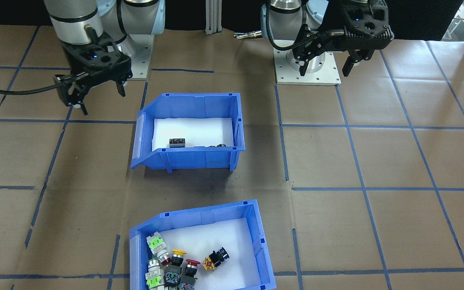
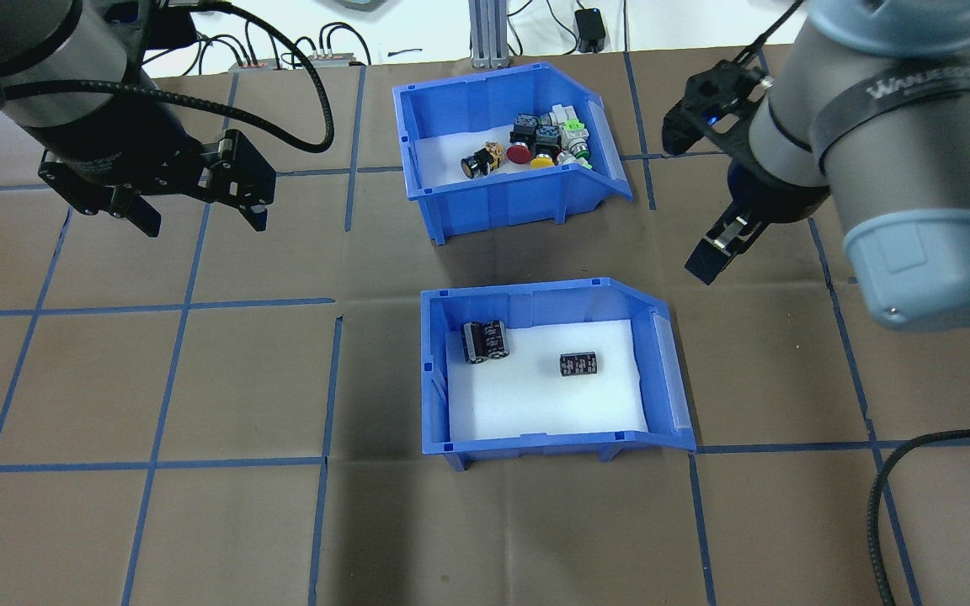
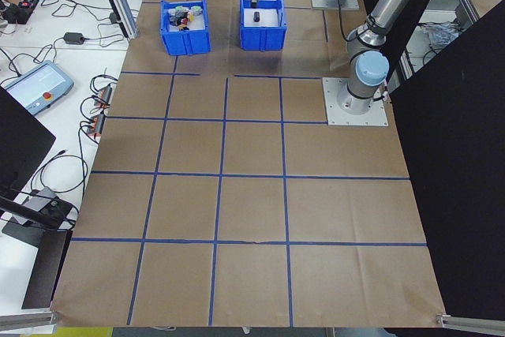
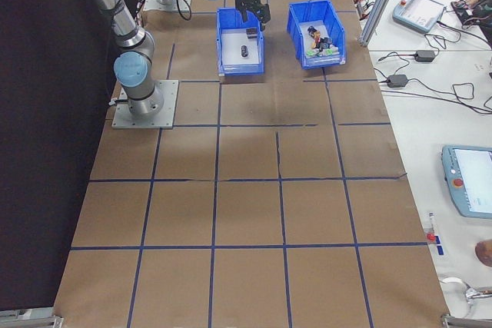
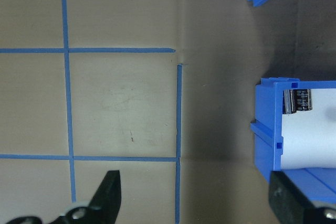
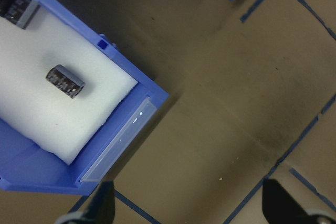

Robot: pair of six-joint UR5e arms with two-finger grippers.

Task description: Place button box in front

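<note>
Both fingers of the left gripper (image 2: 199,206) are spread, holding nothing, above bare table (image 2: 199,522). Right gripper (image 2: 716,244) is likewise open and empty, beside the cylinder bin (image 2: 548,433). Button box (image 2: 506,202) sits at the far side from the robot, well apart from both grippers, sloped lip toward the robot's right, long axis across the table.
</note>
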